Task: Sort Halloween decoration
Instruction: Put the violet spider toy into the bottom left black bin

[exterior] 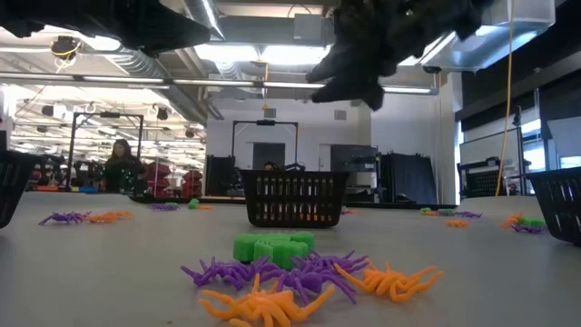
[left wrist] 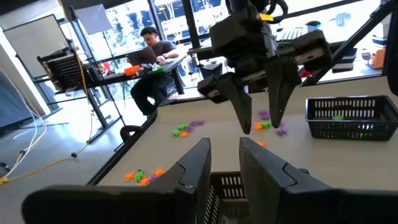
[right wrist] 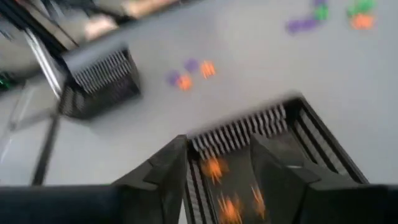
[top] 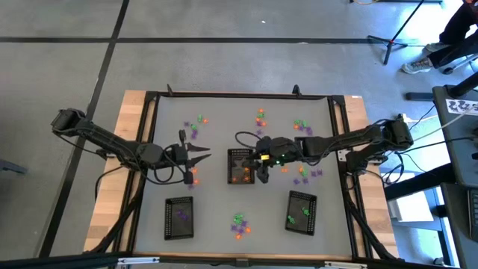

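The right tool (top: 263, 176) hung over the middle tray (top: 240, 166), its fingers (right wrist: 163, 169) parted with nothing clearly between them; orange trinkets (right wrist: 214, 168) lay directly beneath, inside that tray. The main risk, as I judged it, was a trinket clinging to a finger, then riding out when the arm withdrew and dropping on the bench (top: 224, 202). A low withdrawal could also catch the tray's mesh wall and drag it out of line.

The left tool (top: 199, 157) sat just beside the same tray, on the side away from the right tool, fingers (left wrist: 193, 168) part open with a plain gap and nothing visible in it. With both tools so near one tray, a move by either toward the middle could bring them into contact. An orange and purple pair (top: 193, 178) lay on the bench just beside the left tool; a hasty pinch there might gather both colours at once and spoil the sort.

The right arm reached across from its side, stretched nearly level, wrist bent down over the tray. The left arm reached in from the opposite side, also low and extended, tool pointing at the right tool.

More trinkets lay scattered beyond both tools, and a mixed heap (exterior: 300, 277) sat in front of them, between the purple tray (top: 178, 217) and the green tray (top: 301, 213).
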`<move>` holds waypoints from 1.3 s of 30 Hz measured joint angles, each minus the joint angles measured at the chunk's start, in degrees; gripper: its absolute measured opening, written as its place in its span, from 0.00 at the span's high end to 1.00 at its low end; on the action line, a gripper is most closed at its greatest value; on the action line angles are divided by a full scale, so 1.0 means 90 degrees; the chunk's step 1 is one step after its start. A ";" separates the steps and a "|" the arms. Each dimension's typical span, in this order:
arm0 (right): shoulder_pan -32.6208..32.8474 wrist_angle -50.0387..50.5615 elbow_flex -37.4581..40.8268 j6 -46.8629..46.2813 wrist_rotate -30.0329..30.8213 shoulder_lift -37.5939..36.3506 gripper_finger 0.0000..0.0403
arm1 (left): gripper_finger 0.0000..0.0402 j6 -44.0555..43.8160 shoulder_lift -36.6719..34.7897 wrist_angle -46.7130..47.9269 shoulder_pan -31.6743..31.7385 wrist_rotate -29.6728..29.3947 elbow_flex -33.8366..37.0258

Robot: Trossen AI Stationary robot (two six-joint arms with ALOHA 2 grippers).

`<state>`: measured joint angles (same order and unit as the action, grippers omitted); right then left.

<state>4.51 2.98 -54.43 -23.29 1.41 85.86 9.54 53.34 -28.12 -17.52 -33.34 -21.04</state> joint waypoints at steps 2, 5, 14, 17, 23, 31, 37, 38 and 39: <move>0.0064 0.1163 -0.0313 0.0001 0.0122 -0.0060 0.57 | 0.81 0.0000 0.0000 0.0002 0.0000 0.0012 0.0000; 0.0274 0.2654 -0.0522 -0.0035 0.0540 -0.0196 0.60 | 0.81 -0.0005 0.0000 -0.0003 -0.0005 0.0212 0.0000; 0.1387 0.5518 -0.0389 -0.1833 0.2099 -0.0836 0.63 | 0.81 -0.0222 0.0000 -0.0008 -0.0014 0.0367 0.0000; 0.1716 0.5690 0.0058 -0.2528 0.2275 -0.1255 0.63 | 0.81 -0.0415 0.0000 -0.0005 -0.0015 0.0367 0.0000; 0.2169 0.5912 0.1188 -0.4121 0.2126 -0.2300 0.63 | 0.81 -0.0551 0.0000 -0.0029 -0.0015 0.0364 0.0000; 0.2249 0.6071 0.2358 -0.5893 0.1113 -0.3161 0.63 | 0.81 -0.0546 0.0000 -0.0197 -0.0012 0.0316 0.0000; 0.2249 0.5733 0.2682 -0.6080 0.0884 -0.3063 0.63 | 0.81 -0.0502 0.0001 -0.0231 0.0000 0.0311 0.0000; 0.2249 0.5733 0.2690 -0.6091 0.0884 -0.3027 0.63 | 0.81 -0.0502 0.0002 -0.0232 0.0000 0.0311 0.0000; 0.2249 0.5716 0.2690 -0.6115 0.0884 -0.2998 0.63 | 0.81 -0.0500 0.0001 -0.0236 0.0000 0.0310 0.0000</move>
<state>24.75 54.42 -30.22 -78.33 9.37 58.87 5.04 53.35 -30.24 -17.52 -30.55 -21.04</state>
